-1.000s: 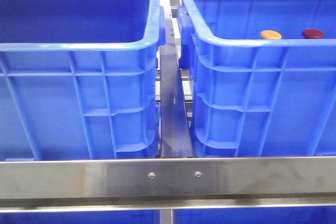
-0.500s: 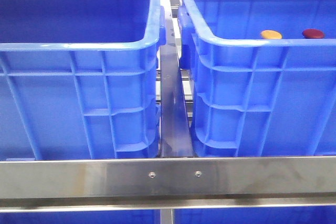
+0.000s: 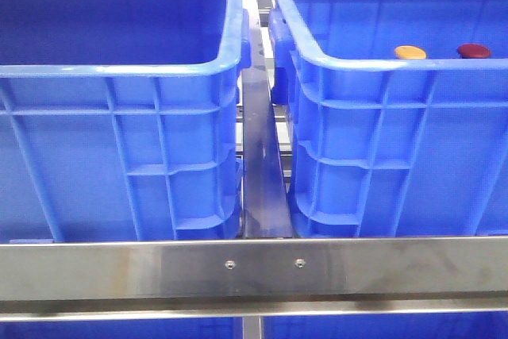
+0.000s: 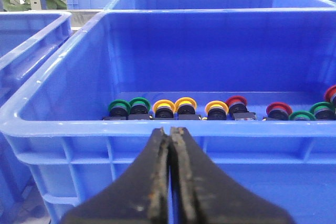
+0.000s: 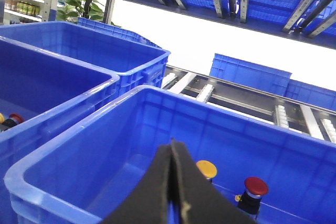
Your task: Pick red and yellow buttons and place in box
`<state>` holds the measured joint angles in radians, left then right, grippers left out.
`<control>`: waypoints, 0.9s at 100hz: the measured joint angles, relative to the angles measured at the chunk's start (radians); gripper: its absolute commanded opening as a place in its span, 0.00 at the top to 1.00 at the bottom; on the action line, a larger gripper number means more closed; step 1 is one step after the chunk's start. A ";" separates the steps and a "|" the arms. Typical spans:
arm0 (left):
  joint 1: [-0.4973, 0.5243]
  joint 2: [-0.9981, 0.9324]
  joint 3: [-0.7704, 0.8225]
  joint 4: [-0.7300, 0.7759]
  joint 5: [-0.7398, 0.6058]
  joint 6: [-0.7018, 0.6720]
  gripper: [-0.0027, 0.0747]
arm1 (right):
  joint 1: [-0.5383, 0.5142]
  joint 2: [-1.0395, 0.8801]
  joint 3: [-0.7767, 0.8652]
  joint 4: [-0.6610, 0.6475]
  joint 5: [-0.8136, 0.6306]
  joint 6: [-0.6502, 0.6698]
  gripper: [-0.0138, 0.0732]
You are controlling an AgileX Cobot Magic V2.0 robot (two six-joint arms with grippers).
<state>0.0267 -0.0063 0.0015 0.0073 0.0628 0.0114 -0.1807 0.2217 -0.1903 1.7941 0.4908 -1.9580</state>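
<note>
An orange-yellow button [image 3: 409, 52] and a dark red button [image 3: 473, 51] sit inside the right blue crate [image 3: 381, 65], side by side near its far wall. The right wrist view shows them too, yellow [image 5: 207, 169] and red [image 5: 256, 185], each on a black body. My right gripper [image 5: 172, 144] is shut and empty, above this crate's near rim [image 5: 73, 136]. My left gripper [image 4: 171, 130] is shut and empty, just outside the rim [image 4: 63, 126] of a crate holding a row of green, yellow [image 4: 164, 106] and red [image 4: 236, 102] buttons. Neither gripper shows in the front view.
The left blue crate [image 3: 119, 69] stands beside the right one, its floor hidden in the front view. A steel rail [image 3: 254, 267] crosses in front of both crates, and a steel strip [image 3: 260, 164] runs between them. More blue crates [image 5: 247, 74] stand behind.
</note>
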 measured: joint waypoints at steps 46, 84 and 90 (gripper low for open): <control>0.000 0.000 0.000 0.000 0.000 0.000 0.99 | 0.000 0.000 0.000 0.000 -0.045 0.000 0.89; 0.000 0.000 0.000 0.000 0.000 0.000 0.99 | 0.002 0.000 -0.062 -0.447 -0.144 0.486 0.89; 0.000 0.000 0.000 0.000 0.000 0.000 0.99 | 0.014 0.000 -0.071 -0.604 -0.162 0.666 0.89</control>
<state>0.0267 -0.0063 0.0015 0.0073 0.0628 0.0114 -0.1662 0.2217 -0.2608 1.1906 0.3284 -1.2917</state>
